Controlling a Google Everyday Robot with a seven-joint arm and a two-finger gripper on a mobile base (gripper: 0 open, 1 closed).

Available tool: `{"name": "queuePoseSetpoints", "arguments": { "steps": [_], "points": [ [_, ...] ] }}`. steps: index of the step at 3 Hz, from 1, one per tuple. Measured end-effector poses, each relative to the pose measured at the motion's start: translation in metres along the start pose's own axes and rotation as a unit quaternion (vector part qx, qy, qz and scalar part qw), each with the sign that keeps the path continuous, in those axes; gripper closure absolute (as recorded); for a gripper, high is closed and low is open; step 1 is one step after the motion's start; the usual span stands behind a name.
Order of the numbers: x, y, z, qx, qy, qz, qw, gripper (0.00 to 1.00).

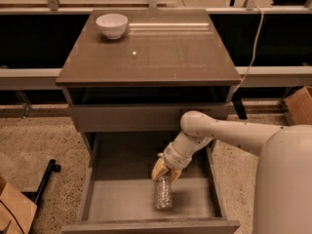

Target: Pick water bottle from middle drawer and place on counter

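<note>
The middle drawer (pixel 117 201) is pulled open below the cabinet, showing its pale grey floor. The water bottle (pixel 163 195), clear and ribbed, hangs over the drawer floor with its top end between the yellowish fingers. My gripper (pixel 165 172) reaches down into the drawer from the right and is shut on the bottle's top end. The cap is hidden by the fingers. The counter (pixel 161 57) is the glossy grey-brown top of the cabinet, above and behind the gripper.
A white bowl (pixel 112 25) stands at the counter's back left. The shallower upper drawer front (pixel 122 117) is closed above the open one. A cardboard box (pixel 298 104) is on the right, another (pixel 12 209) at lower left. A black stand leg (pixel 45 178) lies on the floor.
</note>
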State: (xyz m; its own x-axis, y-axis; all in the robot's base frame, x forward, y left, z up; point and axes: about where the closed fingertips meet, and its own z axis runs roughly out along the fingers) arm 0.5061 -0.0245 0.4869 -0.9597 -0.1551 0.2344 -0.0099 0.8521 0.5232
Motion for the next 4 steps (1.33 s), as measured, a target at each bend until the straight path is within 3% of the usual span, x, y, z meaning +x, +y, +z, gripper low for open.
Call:
{"name": "queuePoseSetpoints", "arguments": {
  "steps": [1, 2, 3, 4],
  "points": [
    [0.012, 0.009, -0.072, -0.040, -0.015, -0.068, 0.9967, 1.00],
    [0.030, 0.016, -0.153, -0.036, -0.036, -0.119, 0.9915, 1.00],
    [0.046, 0.036, -0.234, -0.002, -0.078, -0.162, 0.9837, 1.00],
    [0.054, 0.077, -0.323, 0.056, -0.135, -0.201, 0.9686, 1.00]
  ]
}}
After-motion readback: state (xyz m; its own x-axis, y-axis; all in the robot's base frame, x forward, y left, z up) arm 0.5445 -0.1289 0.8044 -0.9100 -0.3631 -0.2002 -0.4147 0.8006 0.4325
